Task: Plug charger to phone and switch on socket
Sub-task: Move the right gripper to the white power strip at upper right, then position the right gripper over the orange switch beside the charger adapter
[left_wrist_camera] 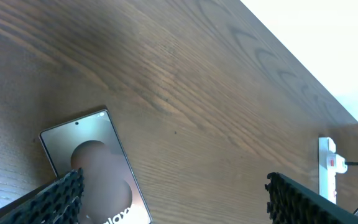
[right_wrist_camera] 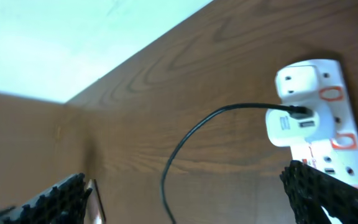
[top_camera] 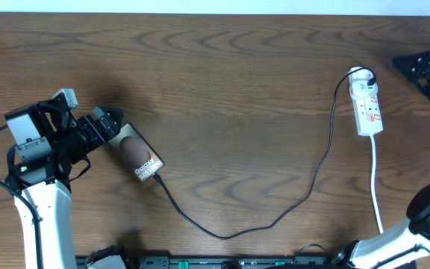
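1. Left gripper (left_wrist_camera: 176, 177) has its two ridged fingers spread wide with nothing between them. In the left wrist view one finger overlaps the near end of the phone (top_camera: 137, 154); whether it touches, I cannot tell. Right gripper (right_wrist_camera: 186, 173) is just as wide apart and holds nothing, facing the socket (top_camera: 369, 104).
2. Worktop (top_camera: 222, 90) is dark wood grain.
3. Left arm (top_camera: 43, 209) comes up from the near left corner. Right arm (top_camera: 424, 217) shows at the near right corner.
4. Charger (right_wrist_camera: 238, 106), a thin black cable, sags in a long loop from the phone towards the near edge, then climbs towards the far right corner.
5. White cord (top_camera: 377, 187) runs from the socket's near end to the near edge.
6. Socket lies near the right edge, towards the far right corner, lengthwise from far to near, with red marks on its face. How its switches are set, I cannot tell.
7. Phone lies flat and askew near the left edge, midway between the far and near edges, with its white lettering up.
8. White adapter (right_wrist_camera: 291, 124) sits in the socket's far end, with the cable entering its top face.
9. Plug tip (top_camera: 157, 178) meets the phone's near short edge; whether it is fully seated, I cannot tell.
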### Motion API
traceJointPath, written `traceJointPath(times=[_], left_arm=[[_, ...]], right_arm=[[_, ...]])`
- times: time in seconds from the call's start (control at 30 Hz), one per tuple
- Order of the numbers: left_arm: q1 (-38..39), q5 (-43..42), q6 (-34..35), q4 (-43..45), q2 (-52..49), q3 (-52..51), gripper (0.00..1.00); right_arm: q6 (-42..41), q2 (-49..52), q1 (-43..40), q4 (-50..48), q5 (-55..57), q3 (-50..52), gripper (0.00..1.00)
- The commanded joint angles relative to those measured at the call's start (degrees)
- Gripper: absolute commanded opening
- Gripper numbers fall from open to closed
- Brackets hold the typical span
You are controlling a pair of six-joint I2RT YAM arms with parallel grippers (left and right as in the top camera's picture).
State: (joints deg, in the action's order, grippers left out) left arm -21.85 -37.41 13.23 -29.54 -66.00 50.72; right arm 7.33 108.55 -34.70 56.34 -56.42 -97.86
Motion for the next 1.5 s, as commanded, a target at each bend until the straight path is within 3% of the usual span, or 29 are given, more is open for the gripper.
traceJointPath(times=[0.0,0.53,1.47], left_arm=[[0.2,-0.5,-1.2,0.0,0.1,0.2,0.92],[0.2,-0.5,-1.2,-0.4,0.1,0.2,0.92],[0.2,-0.5,-1.2,-1.6,-2.8,0.2,0.92]], right_arm=[[9.1,3.9,0.8,0.3,-4.5,0.0,0.99],[10.7,9.6,3.5,0.2,22.3,0.1,0.99],[7.8,14.8,6.8,-4.3,21.0,0.1,0.98]])
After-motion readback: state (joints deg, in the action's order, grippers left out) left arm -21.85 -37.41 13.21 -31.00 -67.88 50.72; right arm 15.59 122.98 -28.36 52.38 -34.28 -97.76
